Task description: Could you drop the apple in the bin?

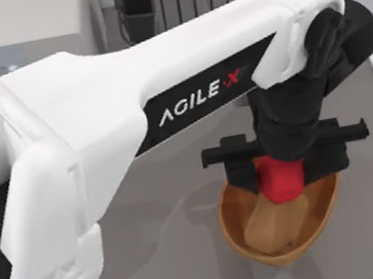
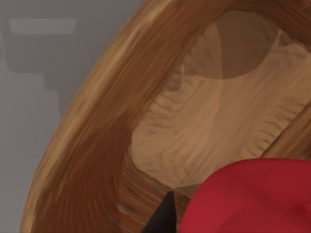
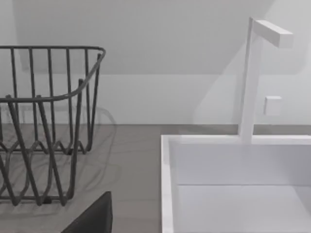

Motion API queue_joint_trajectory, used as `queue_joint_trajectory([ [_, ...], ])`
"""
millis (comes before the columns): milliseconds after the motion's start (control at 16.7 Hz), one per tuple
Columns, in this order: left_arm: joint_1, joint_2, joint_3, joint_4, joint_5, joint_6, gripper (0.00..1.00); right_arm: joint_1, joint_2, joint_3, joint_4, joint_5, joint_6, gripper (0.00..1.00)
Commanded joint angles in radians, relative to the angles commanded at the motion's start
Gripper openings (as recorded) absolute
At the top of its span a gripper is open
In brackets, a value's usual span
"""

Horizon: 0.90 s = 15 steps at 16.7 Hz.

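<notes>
The red apple [image 1: 282, 185] hangs just above the near rim of the bin [image 1: 237, 237], an oval orange-brown wooden bowl at the table's right-centre. My left gripper [image 1: 282, 172] points down and is shut on the apple, its black fingers on either side of the fruit. In the left wrist view the apple [image 2: 252, 201] sits close beside a black fingertip [image 2: 164, 217], with the bin's ribbed wall [image 2: 92, 145] and tan bottom below. My right arm is parked; a dark part of its gripper [image 3: 95, 219] shows at the edge of its wrist view.
A black wire dish rack [image 3: 43, 131] stands at the back of the table [image 1: 164, 259]. A white sink [image 3: 233, 184] with a white faucet [image 3: 250, 77] lies along the right side. My left arm's white link [image 1: 96, 119] spans the table's left half.
</notes>
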Motion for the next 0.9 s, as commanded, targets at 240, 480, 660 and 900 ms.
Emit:
queue_joint_trajectory([
  [240,0.0,0.0,0.0,0.0,0.0,0.0,0.15,0.0,0.0,0.0,0.0,0.0,0.0,1.0],
  [480,0.0,0.0,0.0,0.0,0.0,0.0,0.45,0.0,0.0,0.0,0.0,0.0,0.0,1.0],
  [660,0.0,0.0,0.0,0.0,0.0,0.0,0.68,0.0,0.0,0.0,0.0,0.0,0.0,1.0],
  [900,0.0,0.0,0.0,0.0,0.0,0.0,0.98,0.0,0.0,0.0,0.0,0.0,0.0,1.0],
])
